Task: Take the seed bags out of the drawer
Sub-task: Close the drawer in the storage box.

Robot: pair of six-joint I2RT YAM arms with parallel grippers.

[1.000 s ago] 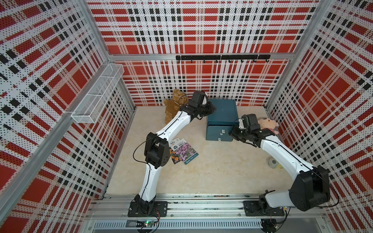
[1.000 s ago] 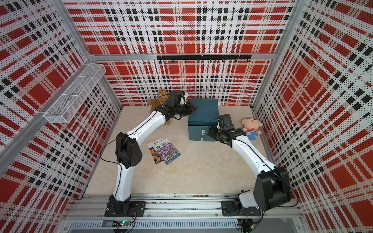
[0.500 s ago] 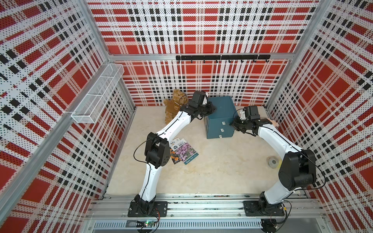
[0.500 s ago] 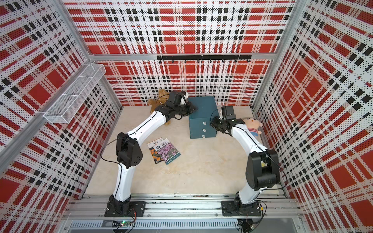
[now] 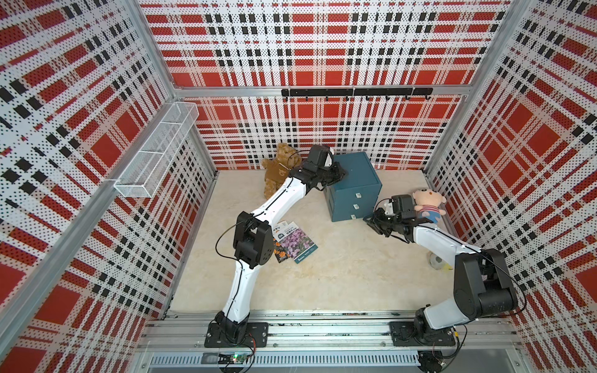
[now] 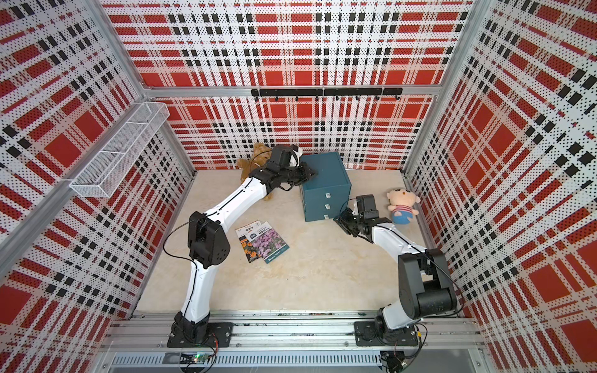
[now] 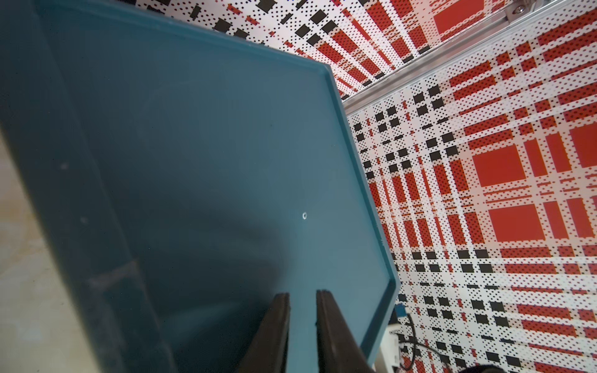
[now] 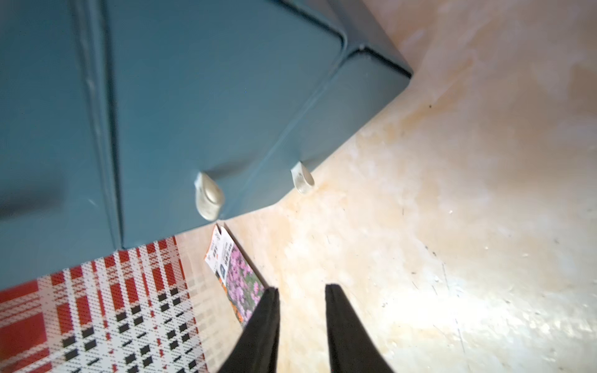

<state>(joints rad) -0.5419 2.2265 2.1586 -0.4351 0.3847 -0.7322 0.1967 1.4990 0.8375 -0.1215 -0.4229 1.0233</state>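
Seed bags (image 5: 298, 242) partly behind left arm (image 5: 252, 239), drawer (image 5: 345, 206) insides hidden

No wording can be read with certainty. The seed bags (image 5: 296, 241) (image 6: 268, 241), lying on the floor left of the drawer cabinet (image 5: 353, 174), carry print: a dark label with pale characters near the top and a white script word on the purple-flower packet's teal bottom band (both too small). The right wrist view shows them blurred (image 8: 237, 274).

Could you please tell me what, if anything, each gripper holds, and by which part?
Nothing is held. The left gripper is empty above the cabinet top; the right gripper is empty too.
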